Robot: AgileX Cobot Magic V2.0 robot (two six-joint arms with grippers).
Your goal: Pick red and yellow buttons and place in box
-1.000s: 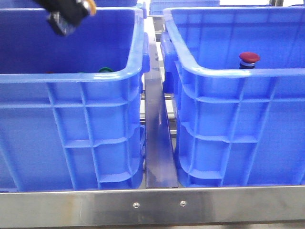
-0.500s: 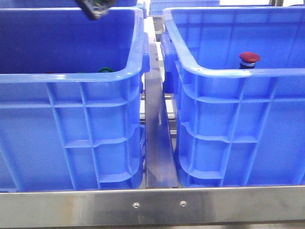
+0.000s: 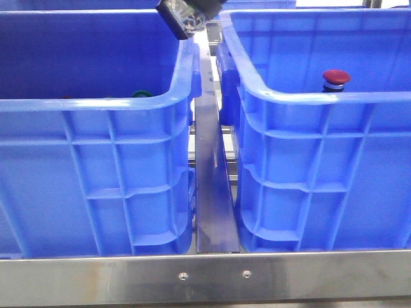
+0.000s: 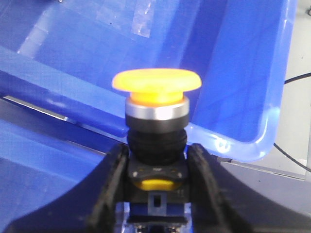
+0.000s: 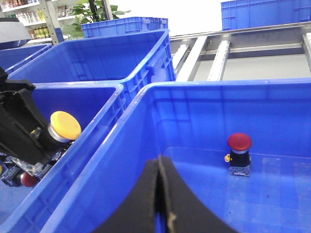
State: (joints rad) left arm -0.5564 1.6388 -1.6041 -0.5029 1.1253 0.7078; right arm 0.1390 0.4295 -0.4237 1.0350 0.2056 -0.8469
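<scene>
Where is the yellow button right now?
The yellow button is clamped in the left gripper, up over the left crate's rim beside the right crate, where the red button stands.

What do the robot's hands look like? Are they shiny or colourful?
Not colourful. The left gripper has two thick, smooth black fingers with rounded edges. The right gripper has the same black fingers, tapering to a point. From the front, the left one shows a dark block with silvery metal bits.

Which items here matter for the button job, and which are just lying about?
Job:
- yellow mushroom-cap push button, clamped in the left gripper
- dark red mushroom-cap push button, standing in the right-hand deep blue plastic crate

Lying about:
- green-capped button in the left-hand blue crate
- distant blue crates
</scene>
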